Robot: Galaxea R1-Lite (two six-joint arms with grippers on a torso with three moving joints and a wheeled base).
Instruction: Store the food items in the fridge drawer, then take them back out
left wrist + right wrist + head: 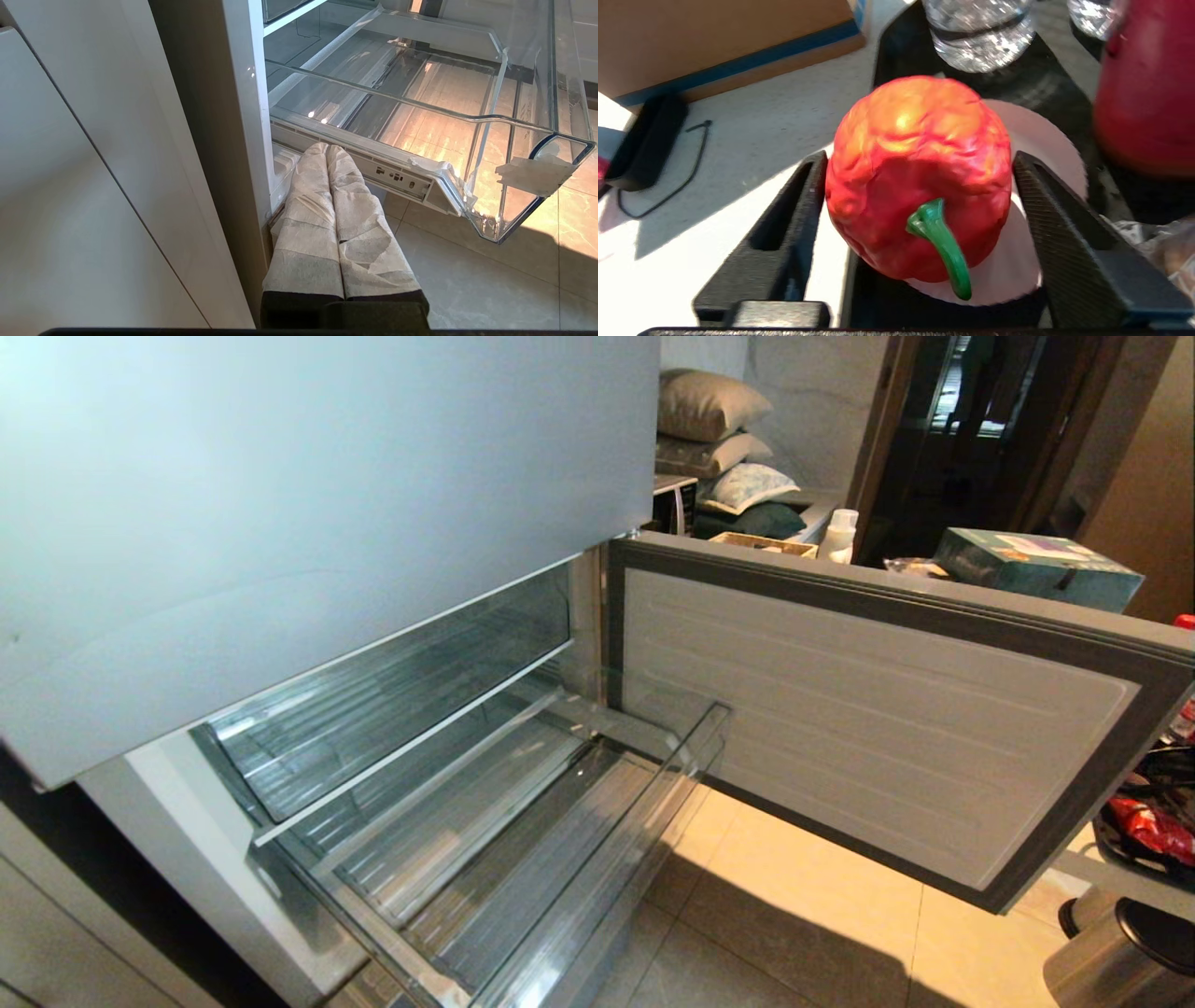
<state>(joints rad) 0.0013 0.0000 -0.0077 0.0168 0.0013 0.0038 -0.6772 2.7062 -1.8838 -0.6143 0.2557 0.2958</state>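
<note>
The food item, a glossy red pepper (920, 177) with a green stem, rests on a white plate (1045, 135) in the right wrist view. My right gripper (919, 158) is closed on it, the black fingers (1045, 219) against its two sides. The fridge drawer (607, 887) is pulled out and holds nothing; its clear front lip (514, 126) also shows in the left wrist view. My left gripper (327, 149), wrapped in white cloth, is shut and hangs low beside the fridge wall, below the drawer. Neither arm shows in the head view.
The lower fridge door (868, 728) swings open to the right of the drawer. The plate lies on a black tray (1045, 79) with a glass (978, 32) and a red container (1148, 88). A cardboard box (714, 42) stands nearby. A bin (1120, 952) stands at floor level.
</note>
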